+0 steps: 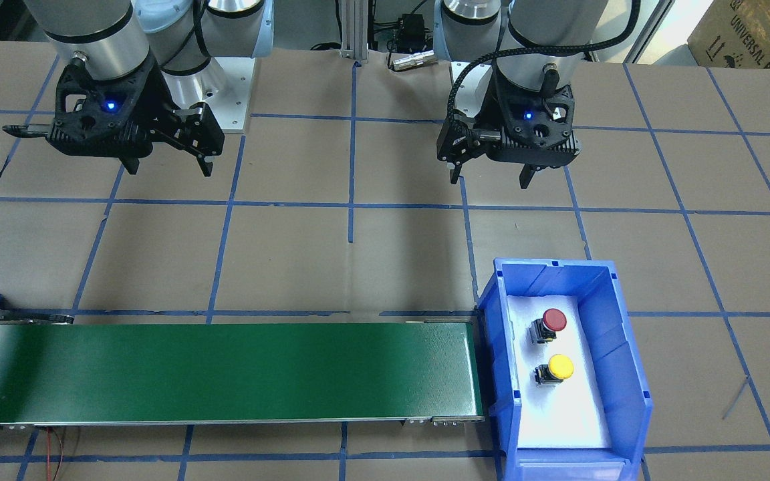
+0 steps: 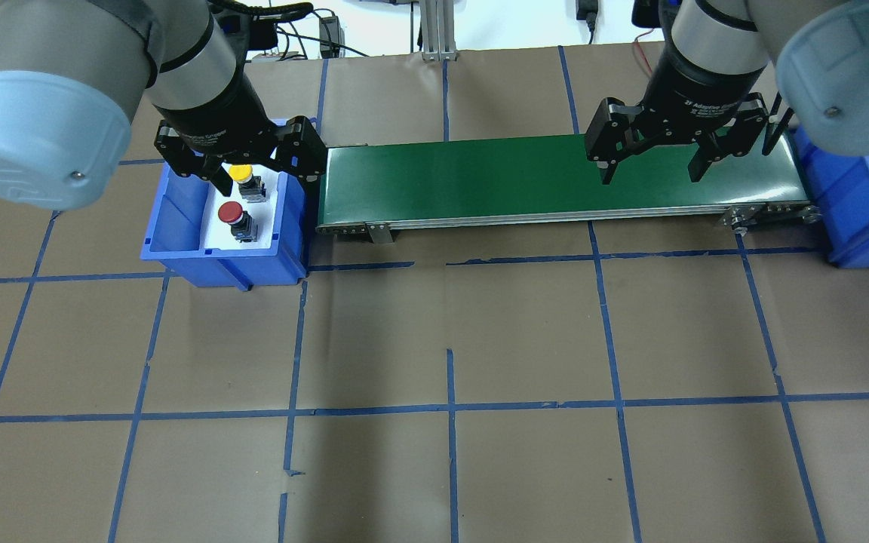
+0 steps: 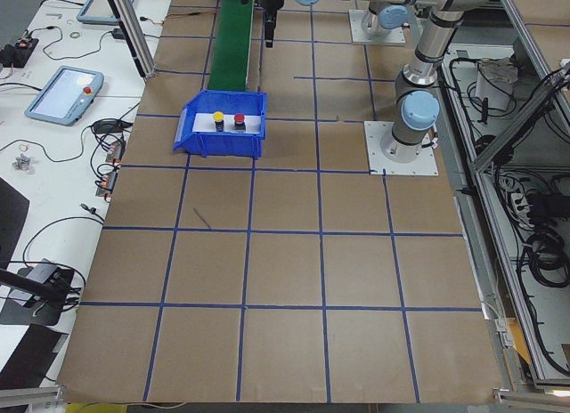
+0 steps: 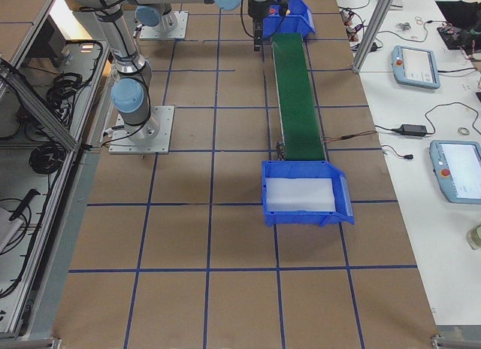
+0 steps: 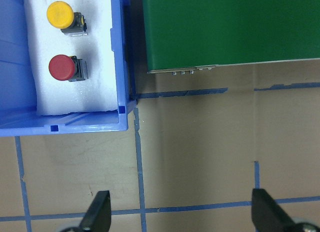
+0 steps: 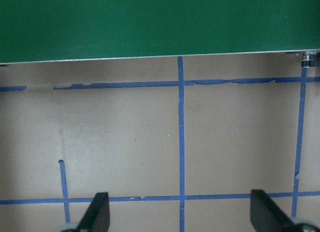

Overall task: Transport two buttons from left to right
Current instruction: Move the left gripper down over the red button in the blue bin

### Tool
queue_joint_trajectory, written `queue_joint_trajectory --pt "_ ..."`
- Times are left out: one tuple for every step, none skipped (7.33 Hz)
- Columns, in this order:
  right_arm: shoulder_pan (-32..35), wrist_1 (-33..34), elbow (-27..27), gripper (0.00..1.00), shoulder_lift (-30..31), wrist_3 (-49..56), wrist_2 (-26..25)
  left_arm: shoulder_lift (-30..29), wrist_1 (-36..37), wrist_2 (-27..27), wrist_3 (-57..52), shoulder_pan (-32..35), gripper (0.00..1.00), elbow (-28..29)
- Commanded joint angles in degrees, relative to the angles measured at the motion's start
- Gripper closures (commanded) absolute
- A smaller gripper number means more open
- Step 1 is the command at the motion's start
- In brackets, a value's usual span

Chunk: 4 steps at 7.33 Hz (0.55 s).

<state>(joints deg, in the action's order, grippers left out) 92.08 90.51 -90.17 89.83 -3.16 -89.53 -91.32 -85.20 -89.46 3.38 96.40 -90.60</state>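
Red button (image 1: 553,321): likely light and rigid; you should pinch its black body, below the slick cap.
Yellow button (image 1: 560,366): likewise.
Left gripper (image 1: 489,180): spread, empty.
Right gripper (image 1: 170,171): spread, empty.

A green conveyor belt (image 1: 224,371) lies across the lower left of the front-facing view on a brown-papered table (image 1: 291,254) gridded with blue tape, its right end just beside a blue bin (image 1: 615,347) (lined with white foam (image 1: 572,414)), with a cardboard box (image 1: 739,33) at upper right.
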Motion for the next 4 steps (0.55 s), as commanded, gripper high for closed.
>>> queue_joint_trajectory --pt "0.0 0.1 -0.1 0.0 -0.1 0.0 0.1 -0.3 0.3 -0.1 -0.5 -0.5 0.0 0.3" --pt "-0.1 0.1 -0.1 0.0 -0.1 0.0 0.1 -0.8 0.4 -0.1 -0.8 -1.1 0.0 0.8" --pt "-0.1 0.0 -0.2 0.0 -0.2 0.1 0.0 -2.6 1.3 0.0 -3.3 -4.7 0.0 1.6" --pt "-0.1 0.0 -0.2 0.0 -0.1 0.1 -0.1 -4.7 2.0 0.3 -6.6 -10.2 0.0 2.2"
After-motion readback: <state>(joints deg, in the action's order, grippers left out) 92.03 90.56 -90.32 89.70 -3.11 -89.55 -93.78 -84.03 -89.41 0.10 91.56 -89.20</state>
